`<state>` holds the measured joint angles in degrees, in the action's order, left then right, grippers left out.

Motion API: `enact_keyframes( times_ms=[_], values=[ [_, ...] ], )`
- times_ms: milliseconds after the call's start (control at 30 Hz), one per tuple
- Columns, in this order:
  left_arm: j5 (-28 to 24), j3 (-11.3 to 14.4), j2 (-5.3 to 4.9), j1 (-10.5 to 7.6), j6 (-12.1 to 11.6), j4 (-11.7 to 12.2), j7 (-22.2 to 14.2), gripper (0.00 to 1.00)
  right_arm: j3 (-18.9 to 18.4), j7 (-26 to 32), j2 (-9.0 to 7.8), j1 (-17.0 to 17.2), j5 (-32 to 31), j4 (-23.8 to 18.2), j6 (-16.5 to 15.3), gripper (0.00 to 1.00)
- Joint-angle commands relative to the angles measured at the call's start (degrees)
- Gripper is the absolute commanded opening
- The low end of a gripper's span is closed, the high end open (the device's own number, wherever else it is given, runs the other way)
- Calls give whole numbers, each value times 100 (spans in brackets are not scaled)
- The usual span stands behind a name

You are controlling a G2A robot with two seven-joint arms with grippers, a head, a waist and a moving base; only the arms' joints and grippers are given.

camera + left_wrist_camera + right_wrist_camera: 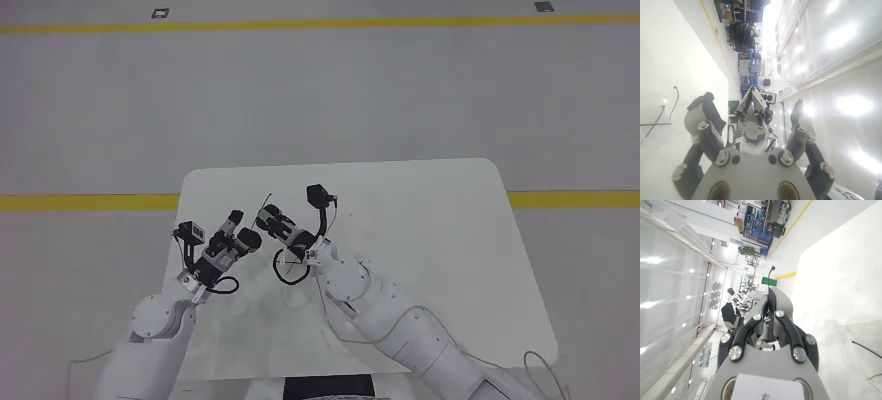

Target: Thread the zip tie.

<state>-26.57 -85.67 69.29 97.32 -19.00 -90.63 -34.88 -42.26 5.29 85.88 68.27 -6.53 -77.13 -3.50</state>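
While the thin black zip tie [769, 283] is being pinched in the closed right end effector [770, 298], square head sticking out past the fingertips, the left end effector [243, 228] is being held wide apart just beside it. Slim, curved spare zip ties [655, 124] are lying crossed on the smooth white counter [420, 220].

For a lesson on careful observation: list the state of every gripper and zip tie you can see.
left gripper: open, empty.
right gripper: shut on the held zip tie.
held zip tie: pinched between the fingers, head end sticking out, not looped.
loose zip ties: lying unthreaded on the table, two crossing.
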Motion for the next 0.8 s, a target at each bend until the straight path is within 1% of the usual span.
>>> enact_keyframes(
  times_ms=[0, 200, 433, 467, 567, 767],
  values=[
    [-6, 6, -5, -14, 6, 20, 15, 45, -8, -21, 8, 25, -25, -13, 8, 0],
    [-7, 50, -18, -41, 31, 137, 56, 45, -26, -136, 45, 70, -116, -24, 128, 0],
    [-6, 94, -35, -51, 24, 209, 52, 38, -68, -161, 79, 93, -184, -24, 195, 0],
    [17, 99, -39, -55, 27, 214, 42, 34, -73, -153, 83, 94, -193, -21, 198, 0],
    [10, 117, -46, -57, 25, 214, 42, 30, -84, -131, 97, 94, -226, -1, 204, 0],
    [-29, 143, -61, -59, 17, 200, 38, 30, -123, -123, 121, 109, -284, 19, 214, 0]
  ],
)
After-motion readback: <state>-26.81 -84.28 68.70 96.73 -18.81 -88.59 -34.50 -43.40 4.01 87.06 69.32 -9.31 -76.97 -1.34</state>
